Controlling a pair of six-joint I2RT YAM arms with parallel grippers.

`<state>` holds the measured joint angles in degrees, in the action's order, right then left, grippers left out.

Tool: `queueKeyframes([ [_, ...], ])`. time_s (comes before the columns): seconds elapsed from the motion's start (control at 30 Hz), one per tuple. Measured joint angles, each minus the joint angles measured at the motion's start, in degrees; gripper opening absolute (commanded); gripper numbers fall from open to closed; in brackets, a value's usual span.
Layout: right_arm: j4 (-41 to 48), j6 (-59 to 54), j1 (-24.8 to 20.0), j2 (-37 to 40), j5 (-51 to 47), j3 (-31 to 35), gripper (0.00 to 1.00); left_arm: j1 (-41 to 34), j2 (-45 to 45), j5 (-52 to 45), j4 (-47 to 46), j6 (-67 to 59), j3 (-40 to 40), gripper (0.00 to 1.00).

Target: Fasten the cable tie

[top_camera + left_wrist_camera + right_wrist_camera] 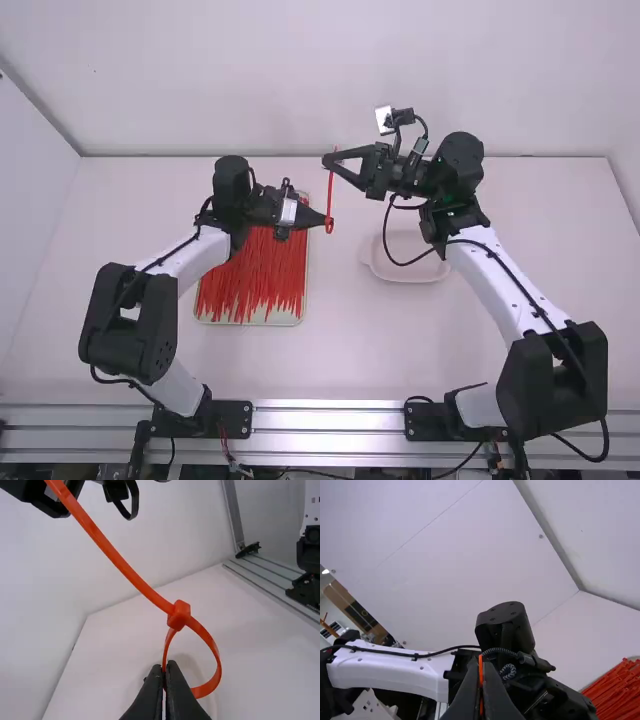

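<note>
A red-orange cable tie hangs in the air between both grippers, above the table's middle. Its tail is threaded through the head, forming a small loop. My left gripper is shut on the loop's lower part, its fingers pressed together on the strap. My right gripper is higher up and shut on the tail end, which runs straight up from the head. In the left wrist view the right gripper sits at the tail's far end.
A flat tray heaped with several red cable ties lies under the left arm; the same ties show in the right wrist view. A white dish sits right of the tray, beneath the right arm.
</note>
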<state>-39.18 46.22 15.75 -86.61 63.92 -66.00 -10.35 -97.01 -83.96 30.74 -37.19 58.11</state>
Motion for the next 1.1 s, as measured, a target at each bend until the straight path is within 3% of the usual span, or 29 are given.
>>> queueKeyframes([
  [1.1,3.80,-1.49,-0.81,0.00,-2.82,0.00,0.00,0.00,0.00,-1.11,-0.74,0.15,0.00,0.03],
])
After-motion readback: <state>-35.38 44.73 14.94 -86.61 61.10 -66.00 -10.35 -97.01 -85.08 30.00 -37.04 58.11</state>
